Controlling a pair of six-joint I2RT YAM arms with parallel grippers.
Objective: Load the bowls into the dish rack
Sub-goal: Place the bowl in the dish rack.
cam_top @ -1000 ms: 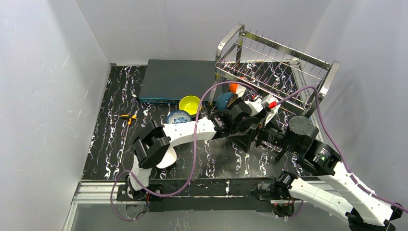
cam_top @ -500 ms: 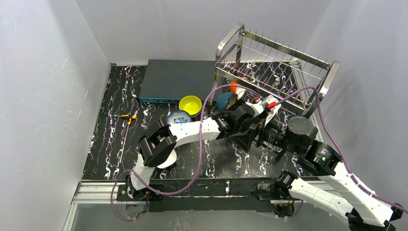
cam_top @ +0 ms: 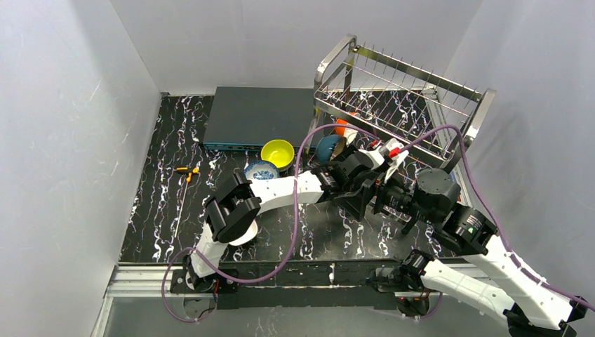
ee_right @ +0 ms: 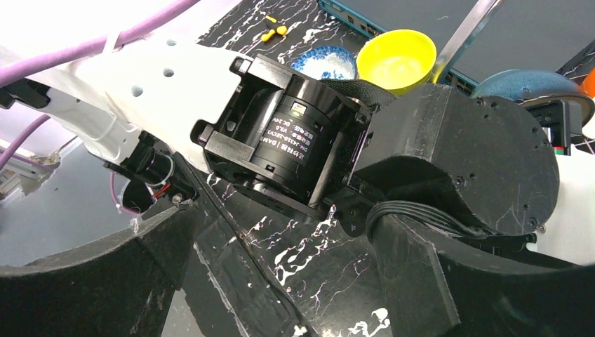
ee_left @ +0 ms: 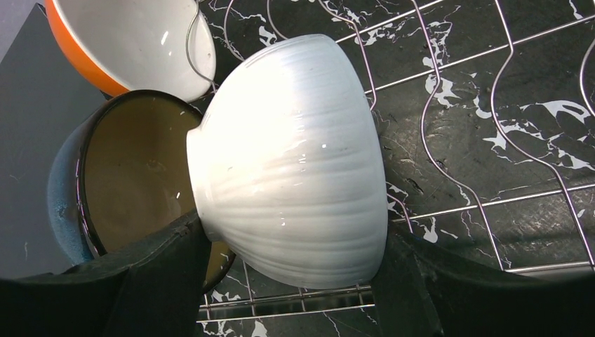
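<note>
Left claw (ee_left: pixel 291 284) grips a white bowl (ee_left: pixel 288 161) between its 2 fingers. The ribbed bowl lies on its side, foot to the left, over the wavy wires of the rack (ee_left: pixel 491 105), on the lower tier. Just left of it a brown bowl (ee_left: pixel 140 175) with a blue outside stands on edge, touching it or nearly so, and an orange bowl (ee_left: pixel 133 35) with a white inside leans above that. All 3 are empty.

The right claw (ee_right: pixel 273 281) is spread wide with nothing in it, close to the left arm's black wrist motor (ee_right: pixel 295 140). The motor's white label can be read in part.

On the table (cam_top: pixel 161 210), a yellow bowl (cam_top: pixel 277 152) and a blue patterned bowl (cam_top: pixel 261 170) sit upright and empty, near a flat grey-blue box (cam_top: pixel 256 116). 1 more white bowl (cam_top: pixel 245 235) shows under the left arm's elbow.
</note>
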